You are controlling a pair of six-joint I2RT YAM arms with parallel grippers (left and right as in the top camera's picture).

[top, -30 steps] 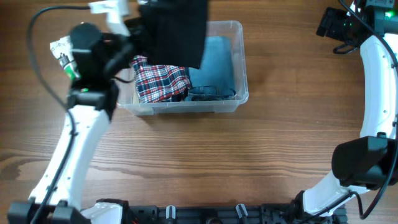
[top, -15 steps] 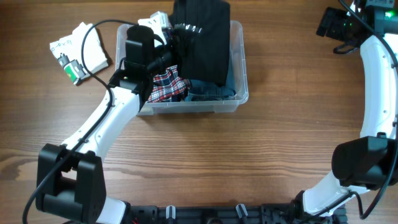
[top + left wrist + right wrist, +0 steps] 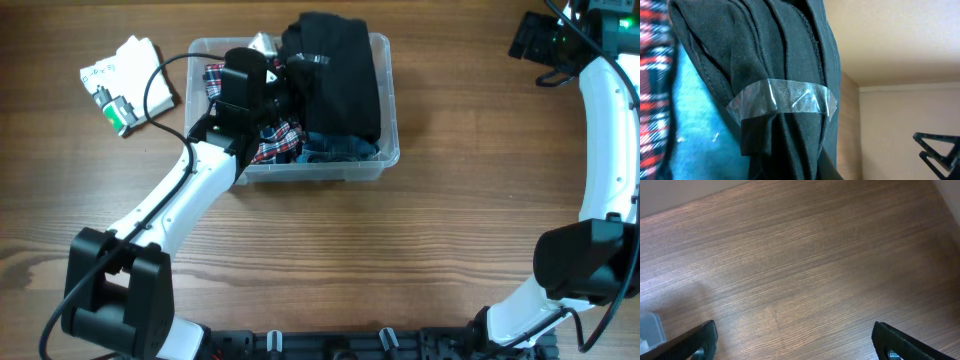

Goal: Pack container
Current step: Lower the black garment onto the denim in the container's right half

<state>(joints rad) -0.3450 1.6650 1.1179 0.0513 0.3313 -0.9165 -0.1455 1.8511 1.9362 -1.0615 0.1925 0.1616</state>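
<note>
L hand (image 3: 283, 78) pinches black garment (image 3: 338, 80) over container (image 3: 390, 155); R hand (image 3: 797, 342) spread, idle. Risk: on release garment may slump over rim, b/c container's nearly full.

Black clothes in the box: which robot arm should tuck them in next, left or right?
Probably left. The left gripper grips the black garment over the container; the right gripper hangs open far away.

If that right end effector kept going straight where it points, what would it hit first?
The right end effector would probably hit the wooden table; nothing else shows ahead of it, though depth is unclear.
</note>
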